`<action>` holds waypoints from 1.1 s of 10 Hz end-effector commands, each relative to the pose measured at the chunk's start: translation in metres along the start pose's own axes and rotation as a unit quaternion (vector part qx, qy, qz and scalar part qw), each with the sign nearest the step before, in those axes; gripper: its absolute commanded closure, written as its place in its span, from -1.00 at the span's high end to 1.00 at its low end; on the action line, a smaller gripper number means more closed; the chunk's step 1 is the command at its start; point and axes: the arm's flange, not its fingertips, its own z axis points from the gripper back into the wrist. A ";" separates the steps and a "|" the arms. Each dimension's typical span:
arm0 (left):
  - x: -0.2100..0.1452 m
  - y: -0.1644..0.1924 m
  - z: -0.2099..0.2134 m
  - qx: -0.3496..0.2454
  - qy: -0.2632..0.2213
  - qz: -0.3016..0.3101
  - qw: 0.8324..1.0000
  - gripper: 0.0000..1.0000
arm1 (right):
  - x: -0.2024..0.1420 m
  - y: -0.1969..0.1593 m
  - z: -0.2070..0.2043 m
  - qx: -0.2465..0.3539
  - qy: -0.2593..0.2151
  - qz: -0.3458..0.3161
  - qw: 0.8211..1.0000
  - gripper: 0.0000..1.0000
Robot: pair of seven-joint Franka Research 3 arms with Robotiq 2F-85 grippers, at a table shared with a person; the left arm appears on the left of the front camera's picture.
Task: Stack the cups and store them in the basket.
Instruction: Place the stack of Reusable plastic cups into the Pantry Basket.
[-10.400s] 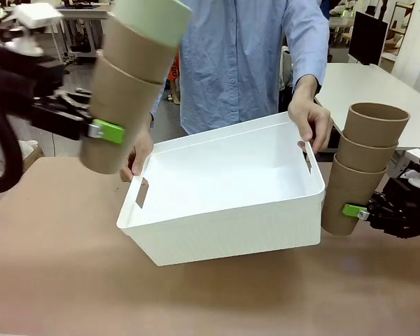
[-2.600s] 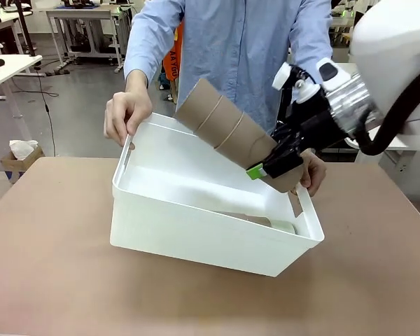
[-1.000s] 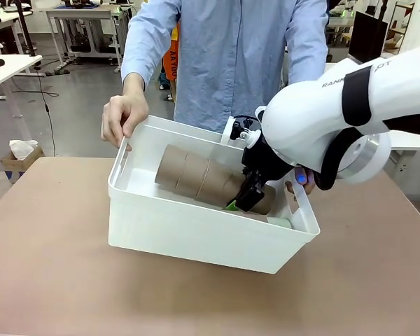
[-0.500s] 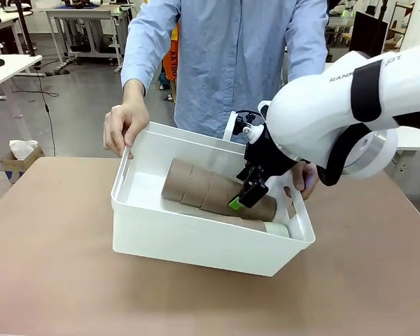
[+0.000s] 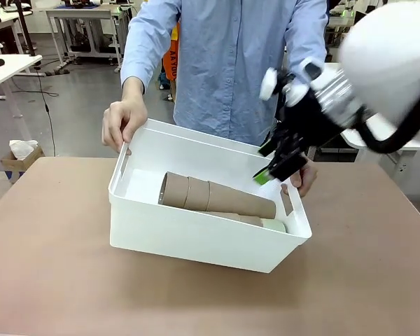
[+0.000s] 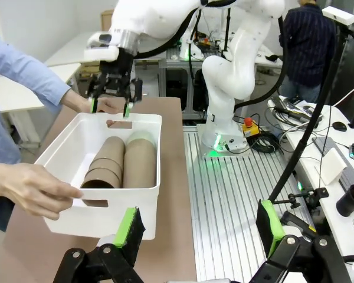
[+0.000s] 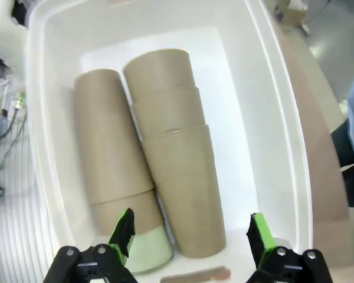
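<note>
Cups, tall tan-brown paper-like tumblers nested in two stacks, one ending in a pale mint green cup, lie side by side in the big white plastic basket at the middle of the frame. We think the job looks almost done. Our right end effector hangs above the basket's right end, fingers apart and empty. Our left end effector is spread wide, holding nothing. A person's hands hold the basket rims, so we should rise straight up. The brown bench has lots of room.
</note>
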 end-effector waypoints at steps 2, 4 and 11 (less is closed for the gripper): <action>0.002 0.000 -0.001 -0.003 -0.007 -0.006 1.000 1.00 | -0.025 0.000 0.080 0.040 -0.099 0.002 0.994 1.00; 0.002 0.000 -0.001 -0.003 -0.007 -0.006 1.000 1.00 | -0.048 -0.009 0.128 0.047 -0.149 0.006 0.988 1.00; 0.002 0.000 -0.001 -0.003 -0.007 -0.006 1.000 1.00 | -0.161 -0.035 0.185 0.000 -0.183 -0.050 0.982 1.00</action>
